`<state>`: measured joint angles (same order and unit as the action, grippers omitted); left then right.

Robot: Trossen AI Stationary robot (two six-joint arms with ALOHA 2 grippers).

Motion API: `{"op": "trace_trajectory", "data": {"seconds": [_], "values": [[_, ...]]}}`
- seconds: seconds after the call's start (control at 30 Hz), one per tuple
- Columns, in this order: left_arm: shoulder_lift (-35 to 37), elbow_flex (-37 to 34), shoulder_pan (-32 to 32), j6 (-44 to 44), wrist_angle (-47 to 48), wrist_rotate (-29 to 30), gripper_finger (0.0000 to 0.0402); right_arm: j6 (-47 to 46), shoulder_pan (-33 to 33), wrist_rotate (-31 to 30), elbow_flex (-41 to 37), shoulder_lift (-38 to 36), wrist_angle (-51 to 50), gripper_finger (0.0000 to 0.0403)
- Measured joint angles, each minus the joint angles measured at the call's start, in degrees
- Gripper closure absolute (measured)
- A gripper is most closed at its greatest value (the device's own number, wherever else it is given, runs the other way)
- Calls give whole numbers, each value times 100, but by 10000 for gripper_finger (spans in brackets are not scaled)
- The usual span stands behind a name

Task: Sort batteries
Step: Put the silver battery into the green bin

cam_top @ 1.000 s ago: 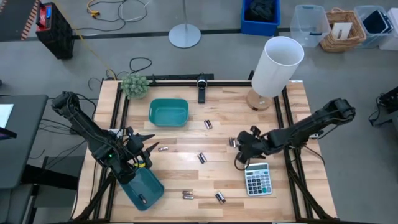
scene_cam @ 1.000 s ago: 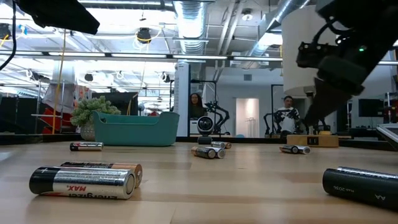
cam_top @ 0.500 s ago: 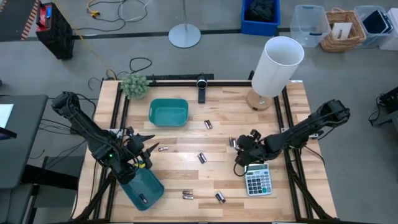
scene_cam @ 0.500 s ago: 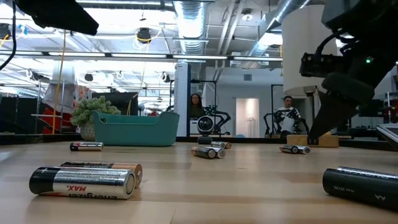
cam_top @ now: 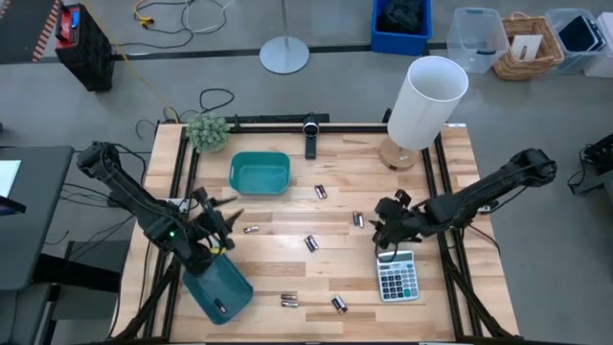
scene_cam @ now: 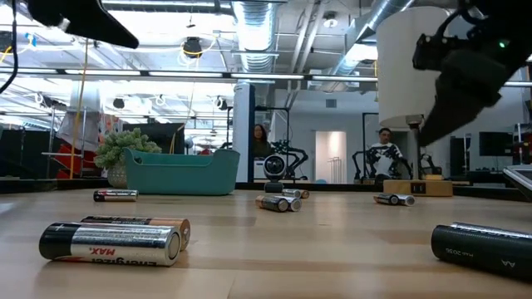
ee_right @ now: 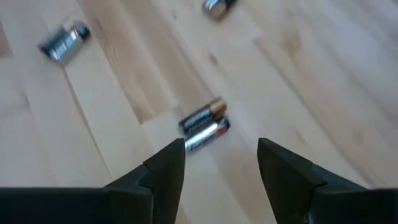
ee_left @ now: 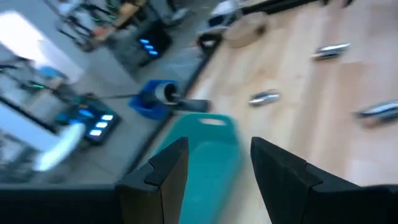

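Sorting looks barely begun — one small dark cylinder battery (cam_top: 219,308) lies in the tilted blue plastic bin (cam_top: 230,278) at the table's front left, while the teal rectangular tray (cam_top: 260,172) shows nothing inside. About ten small silvery and dark cylinder batteries (cam_top: 310,243) lie scattered on the pale wooden table (cam_top: 287,220), most of them (ee_right: 203,124) in pairs side by side. The right gripper (cam_top: 379,236), fingers apart and empty, hovers beside the grey calculator (cam_top: 397,276). The left gripper (cam_top: 228,218) — also spread and holding nothing — hangs above the blue bin.
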<state>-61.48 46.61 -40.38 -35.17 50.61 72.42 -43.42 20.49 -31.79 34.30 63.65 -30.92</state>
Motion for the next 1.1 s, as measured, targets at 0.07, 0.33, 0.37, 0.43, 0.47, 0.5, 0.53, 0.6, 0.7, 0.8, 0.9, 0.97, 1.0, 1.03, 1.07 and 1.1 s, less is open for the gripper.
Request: {"op": "trace_trajectory", "data": {"seconds": [0.07, 0.33, 0.37, 0.43, 0.47, 0.5, 0.53, 0.6, 0.7, 0.8, 0.9, 0.97, 1.0, 1.03, 1.07, 1.1], "values": [[150, 0, 217, -84, 359, 3, 233, 123, -170, -2, 0, -199, 0, 184], [692, 0, 650, -18, 867, 179, 233, 129, -716, 326, 0, 28, 22, 184], [745, 0, 694, 76, 867, 266, 233, 134, -714, 326, 0, 112, 51, 184], [839, 0, 805, 224, 869, 327, 233, 144, -711, 328, 0, 276, 156, 184], [875, 0, 875, 300, 868, 327, 233, 144, -709, 330, 0, 353, 201, 184], [904, 0, 947, 365, 864, 328, 233, 130, -686, 335, 0, 435, 266, 184], [931, 0, 1023, 413, 865, 328, 233, 95, -644, 341, 0, 506, 350, 184], [962, 0, 1162, 467, 864, 319, 233, 8, -529, 341, 0, 669, 455, 184], [979, 0, 1350, 614, 823, 210, 233, -154, -316, 326, 0, 935, 592, 184], [980, 0, 1502, 934, 592, 54, 233, -308, -111, 315, 2, 1238, 767, 184], [980, 0, 1609, 1331, 230, -116, 233, -488, 72, 178, 2, 1531, 826, 184], [980, 0, 1647, 1534, 21, -245, 233, -598, 165, 107, 2, 1685, 868, 184], [980, 0, 1659, 1625, -71, -317, 233, -634, 198, 74, 2, 1756, 894, 184], [980, 0, 1663, 1692, -135, -339, 233, -653, 226, 49, 2, 1807, 936, 184], [980, 0, 1661, 1740, -184, -350, 233, -661, 248, 32, 2, 1853, 1010, 184], [980, 0, 1661, 1766, -205, -359, 233, -670, 246, 21, 2, 1902, 1096, 184]]}}
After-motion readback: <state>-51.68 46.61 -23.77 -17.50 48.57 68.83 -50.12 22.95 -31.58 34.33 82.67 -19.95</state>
